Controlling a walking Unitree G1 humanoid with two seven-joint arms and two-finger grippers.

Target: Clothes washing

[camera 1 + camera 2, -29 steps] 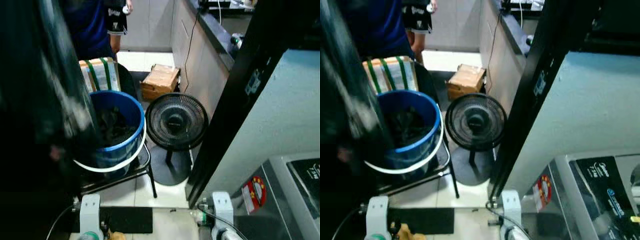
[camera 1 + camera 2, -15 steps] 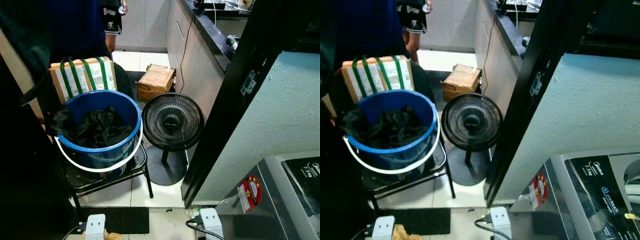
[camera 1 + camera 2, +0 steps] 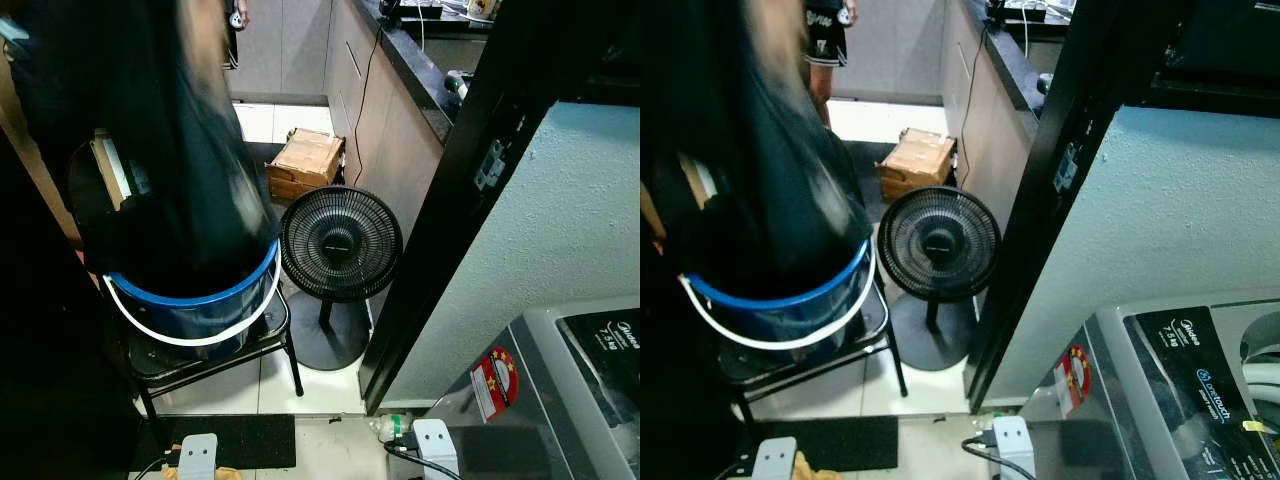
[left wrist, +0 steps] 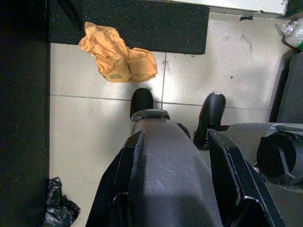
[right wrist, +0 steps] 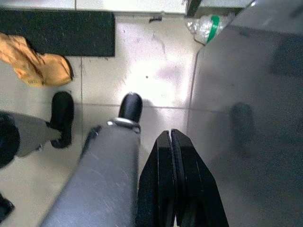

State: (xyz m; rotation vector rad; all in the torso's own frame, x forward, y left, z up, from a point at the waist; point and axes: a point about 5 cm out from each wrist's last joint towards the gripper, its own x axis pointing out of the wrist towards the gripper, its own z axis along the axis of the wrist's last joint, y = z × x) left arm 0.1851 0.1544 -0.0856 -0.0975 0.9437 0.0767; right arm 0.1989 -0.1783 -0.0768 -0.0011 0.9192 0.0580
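A blue bucket (image 3: 200, 305) with a white handle sits on a black stool (image 3: 275, 335). A large dark garment (image 3: 190, 170), blurred by motion, hangs over the bucket and hides its inside; what holds it up I cannot tell. The grey washing machine (image 3: 570, 390) shows its top corner at the lower right. My left gripper (image 4: 175, 137) hangs open over the tiled floor, my own grey leg seen between its fingers. My right gripper (image 5: 170, 135) hangs shut with nothing in it, beside the machine's grey side (image 5: 246, 94).
A black floor fan (image 3: 340, 245) stands right of the stool, a cardboard box (image 3: 305, 160) behind it. A black door frame (image 3: 450, 200) slants beside the machine. A person (image 3: 237, 15) stands beyond the bucket. On the floor lie an orange cloth (image 4: 118, 59), a black mat (image 4: 137, 23) and a plastic bottle (image 3: 435, 445).
Half a second ago the bucket's dark clothes lay in plain sight; now a dark garment is raised over it, hiding the bucket's inside and the strapped box behind. The camera has shifted slightly.
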